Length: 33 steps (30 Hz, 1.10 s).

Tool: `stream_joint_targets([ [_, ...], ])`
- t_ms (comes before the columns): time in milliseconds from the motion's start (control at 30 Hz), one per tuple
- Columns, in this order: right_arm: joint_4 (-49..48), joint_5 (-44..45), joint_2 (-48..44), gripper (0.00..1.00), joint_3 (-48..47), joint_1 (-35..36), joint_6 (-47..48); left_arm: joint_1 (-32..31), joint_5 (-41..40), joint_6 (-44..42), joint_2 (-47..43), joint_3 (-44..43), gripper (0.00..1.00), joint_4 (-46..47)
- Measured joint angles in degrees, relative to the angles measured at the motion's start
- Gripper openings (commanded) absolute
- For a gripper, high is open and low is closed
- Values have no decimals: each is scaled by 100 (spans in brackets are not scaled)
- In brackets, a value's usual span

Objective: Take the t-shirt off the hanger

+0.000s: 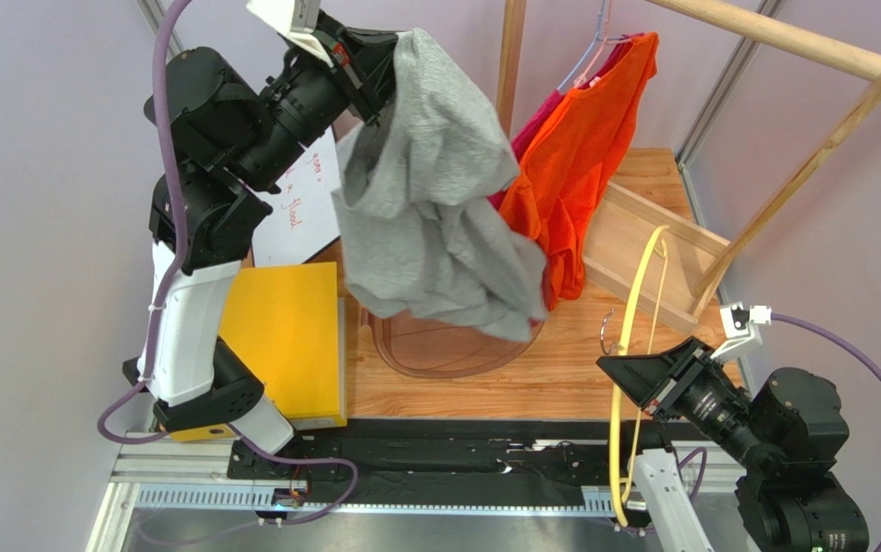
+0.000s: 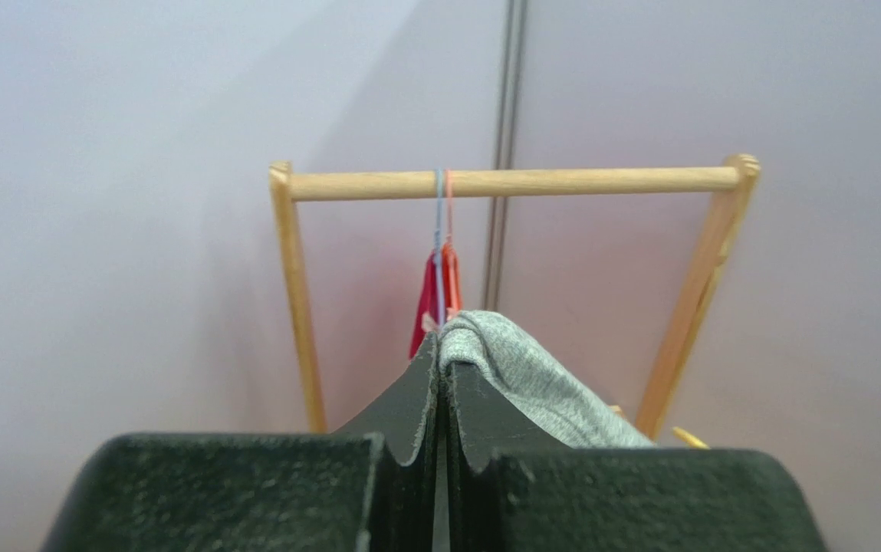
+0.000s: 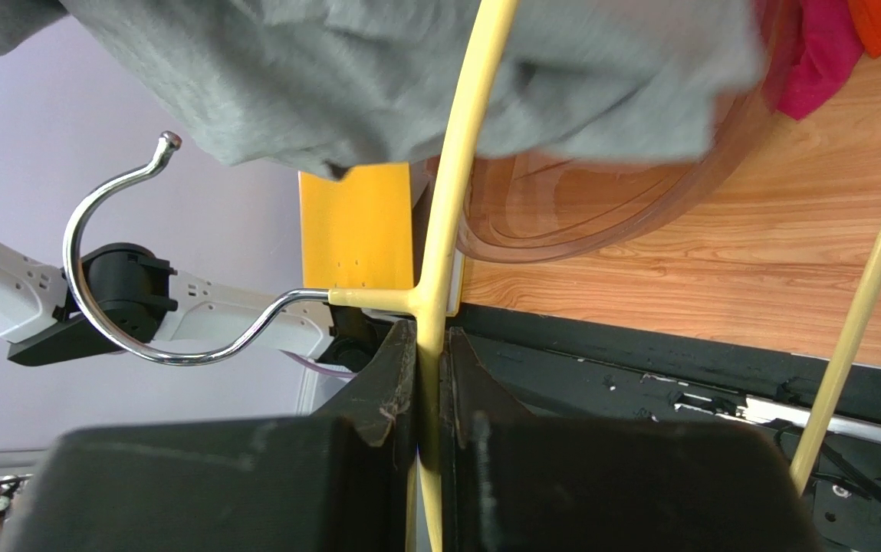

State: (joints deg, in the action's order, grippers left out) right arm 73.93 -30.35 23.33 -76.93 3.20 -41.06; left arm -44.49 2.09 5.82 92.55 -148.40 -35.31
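The grey t-shirt (image 1: 439, 196) hangs free in the air, off the hanger, over a clear plastic basin (image 1: 456, 345). My left gripper (image 1: 366, 63) is raised high and shut on a fold of the t-shirt (image 2: 525, 374). My right gripper (image 1: 631, 380) is low at the right and shut on the arm of the yellow hanger (image 1: 629, 345). In the right wrist view the hanger (image 3: 447, 207) is bare, its metal hook (image 3: 122, 288) points left, and the grey t-shirt (image 3: 410, 69) hangs above it.
A wooden clothes rack (image 1: 779, 127) stands at the back right with an orange shirt (image 1: 583, 150) and a pink one on hangers. A yellow box (image 1: 284, 334) lies left of the basin, with a white paper (image 1: 301, 207) behind it. The rack's rail (image 2: 514, 182) shows in the left wrist view.
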Motion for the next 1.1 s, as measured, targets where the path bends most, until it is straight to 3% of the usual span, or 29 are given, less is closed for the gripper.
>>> stream_joint_targets([
  [167,9,103,-52,0,0,0,96,409,90,55,-72,511,0,24],
  [567,-13,280,-109,0,44,0,195,485,951,647,-160,3501,0,509],
  [767,-131,234,-48,0,334,0,195,361,1351,743,-232,3788,0,514],
  [933,-293,214,57,0,474,0,192,240,1692,748,-863,4221,0,828],
  [1100,-393,214,52,0,608,0,170,216,1401,876,-2107,5790,0,1403],
])
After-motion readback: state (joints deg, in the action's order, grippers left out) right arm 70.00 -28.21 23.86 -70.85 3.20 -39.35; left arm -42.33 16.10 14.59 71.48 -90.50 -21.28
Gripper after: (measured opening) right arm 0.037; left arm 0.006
